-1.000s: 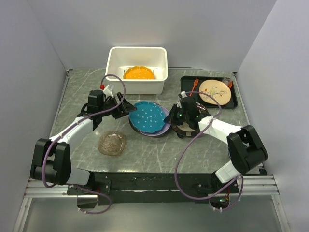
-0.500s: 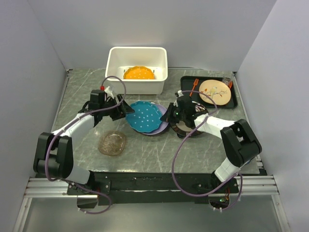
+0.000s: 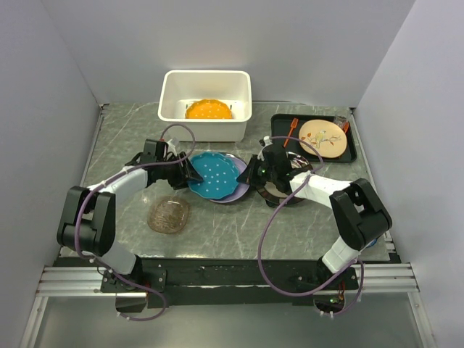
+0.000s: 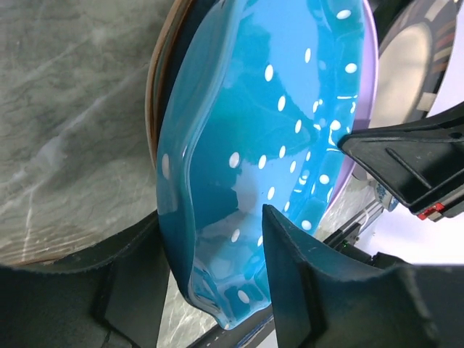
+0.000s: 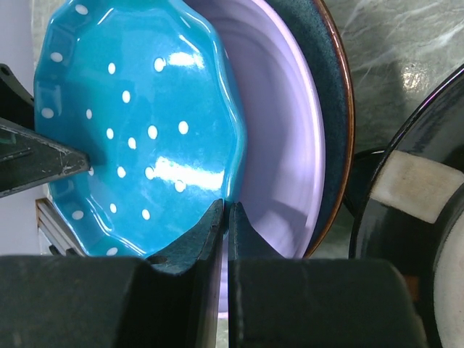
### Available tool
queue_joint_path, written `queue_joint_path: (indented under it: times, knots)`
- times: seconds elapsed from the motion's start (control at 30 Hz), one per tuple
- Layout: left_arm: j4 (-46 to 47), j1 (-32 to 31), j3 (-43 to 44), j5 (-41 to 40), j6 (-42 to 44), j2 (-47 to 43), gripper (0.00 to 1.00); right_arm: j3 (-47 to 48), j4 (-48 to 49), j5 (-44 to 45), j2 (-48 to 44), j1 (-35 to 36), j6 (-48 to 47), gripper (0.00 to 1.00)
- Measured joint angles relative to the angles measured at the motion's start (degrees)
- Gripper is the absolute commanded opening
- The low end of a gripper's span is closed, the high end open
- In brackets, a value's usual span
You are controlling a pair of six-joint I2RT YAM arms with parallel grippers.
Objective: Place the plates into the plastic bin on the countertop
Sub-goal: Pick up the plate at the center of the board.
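Straddling the left rim of the teal dotted plate [image 3: 216,174], the left gripper [image 3: 183,170] has one finger [image 4: 297,275] over the glossy upper face and the other under the lip. Whether the two are pinching the rim cannot be told from the wrist view. Opposite it, the right gripper [image 5: 225,210] has its fingers pressed together with only a hairline seam between them. Their tips sit at the plate's right edge, just where the teal scallops meet the lavender plate [image 5: 279,138] beneath, and the teal plate's rim is held between them.

The teal plate lies on top of a stack at the middle of the marbled countertop [image 3: 217,225]. Under it is the lavender plate, and under that the dark teal plate [image 5: 330,123] with a brown edge. In the left wrist view the teal plate's near side appears to stand a little off the plates below it. Just to the right of the stack, partly under the right arm, lies the dark-rimmed cream plate [image 5: 409,181].

The amber glass plate [image 3: 169,215] sits alone toward the near left, apart from the stack. The white plastic bin [image 3: 205,78] stands at the far edge, well behind the stack, with the orange dotted plate [image 3: 208,109] inside it. To the far right is the black tray [image 3: 279,123], which carries the tan round plate [image 3: 322,138].
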Motion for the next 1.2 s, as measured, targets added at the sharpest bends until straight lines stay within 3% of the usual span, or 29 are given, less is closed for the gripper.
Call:
queue_joint_path:
  times: [0.3, 0.33, 0.37, 0.47, 0.63, 0.7, 0.9, 0.93, 1.03, 1.2]
  knots:
    - [-5.44, -0.04, 2.14, -5.84, 1.42, -3.06, 0.50, 0.00, -0.07, -0.24, 0.02, 0.02, 0.09, 0.00]
    - [-6.19, -0.02, 2.54, -6.67, 1.70, -3.50, 0.47, 0.00, -0.07, -0.22, 0.02, 0.04, 0.09, 0.00]
    - [-6.80, 0.07, 2.84, -7.37, 2.05, -3.85, 0.34, 0.00, -0.11, -0.22, 0.02, 0.07, 0.09, 0.00]
    - [-7.87, 0.55, 3.02, -8.68, 2.69, -4.22, 0.16, -0.02, -0.52, -0.11, 0.04, 0.11, 0.07, 0.00]
    - [-8.22, 1.03, 3.02, -9.01, 2.27, -4.22, 0.01, -0.02, -0.20, -0.57, 0.20, 0.22, 0.28, 0.04]
    - [-8.26, 1.09, 3.02, -9.07, 2.23, -4.20, 0.01, 0.00, 0.15, -0.72, 0.20, 0.22, 0.33, 0.08]
    - [-8.31, 1.33, 3.13, -9.11, 2.27, -4.20, 0.01, 0.00, 0.68, -1.84, 0.20, 0.39, 0.37, 0.50]
    - [-8.44, 1.42, 3.19, -9.11, 2.32, -4.20, 0.01, 0.00, 0.90, -2.23, 0.20, 0.52, 0.52, 0.60]
    - [-8.61, 1.84, 3.19, -8.87, 2.23, -4.22, 0.01, -0.04, 1.99, -4.00, 0.20, 0.76, 0.68, 0.75]
    - [-8.74, 2.54, 3.19, -8.48, 2.25, -4.42, 0.01, -0.15, 4.52, -6.54, 0.13, 0.87, 1.57, 0.87]
